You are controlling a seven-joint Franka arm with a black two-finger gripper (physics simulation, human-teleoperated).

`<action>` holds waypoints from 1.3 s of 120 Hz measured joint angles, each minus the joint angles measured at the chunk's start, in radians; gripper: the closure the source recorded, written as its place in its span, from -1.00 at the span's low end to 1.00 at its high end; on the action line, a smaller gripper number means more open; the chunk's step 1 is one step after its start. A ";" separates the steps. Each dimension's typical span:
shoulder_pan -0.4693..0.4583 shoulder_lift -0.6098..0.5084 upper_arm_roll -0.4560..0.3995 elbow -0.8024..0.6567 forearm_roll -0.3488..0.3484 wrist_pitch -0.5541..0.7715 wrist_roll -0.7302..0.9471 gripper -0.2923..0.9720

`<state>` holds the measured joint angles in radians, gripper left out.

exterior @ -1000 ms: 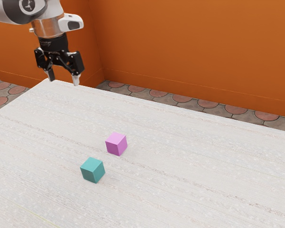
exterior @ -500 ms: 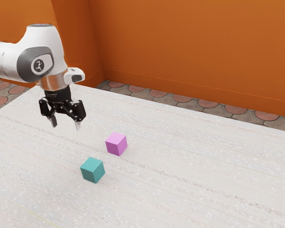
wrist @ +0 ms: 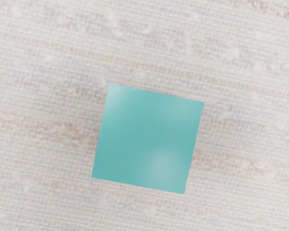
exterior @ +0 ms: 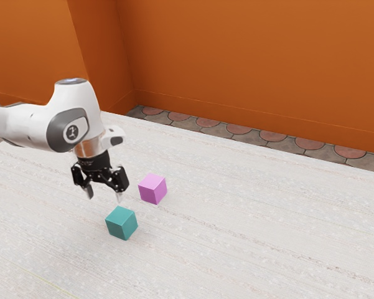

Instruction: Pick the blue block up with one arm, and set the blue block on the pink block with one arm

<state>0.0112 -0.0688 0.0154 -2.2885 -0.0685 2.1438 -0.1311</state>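
Observation:
A teal-blue block (exterior: 121, 223) lies on the white table, and a pink block (exterior: 152, 188) sits just behind it toward the exterior view's right. My gripper (exterior: 103, 194) hangs open a short way above the blue block, slightly toward the exterior view's left, with nothing between its fingers. In the wrist view the blue block (wrist: 147, 138) lies directly under my hand, seen from above, slightly turned.
The white table (exterior: 255, 224) stretches wide on all sides of the two blocks. Orange walls and a tiled floor strip (exterior: 267, 138) run behind the table's far edge.
My arm has come down and moved toward the exterior view's right, from high at the table's far corner to just above the blue block. Both blocks have stayed put.

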 joint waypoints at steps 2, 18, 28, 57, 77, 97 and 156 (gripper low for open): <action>0.005 -0.001 -0.007 -0.002 0.000 0.007 0.003 -0.54; -0.004 0.011 -0.031 -0.018 -0.002 0.051 0.022 -0.54; -0.009 0.013 -0.033 -0.073 -0.005 0.096 0.035 -0.54; 0.006 0.033 -0.035 -0.130 -0.003 0.217 0.069 -0.54; 0.006 0.060 -0.035 -0.132 0.004 0.284 0.105 -0.54; 0.004 0.083 -0.035 -0.127 0.003 0.322 0.137 -0.54; 0.012 0.164 -0.035 -0.124 -0.005 0.399 0.194 -0.54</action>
<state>0.0233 0.0950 -0.0199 -2.4121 -0.0738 2.5428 0.0624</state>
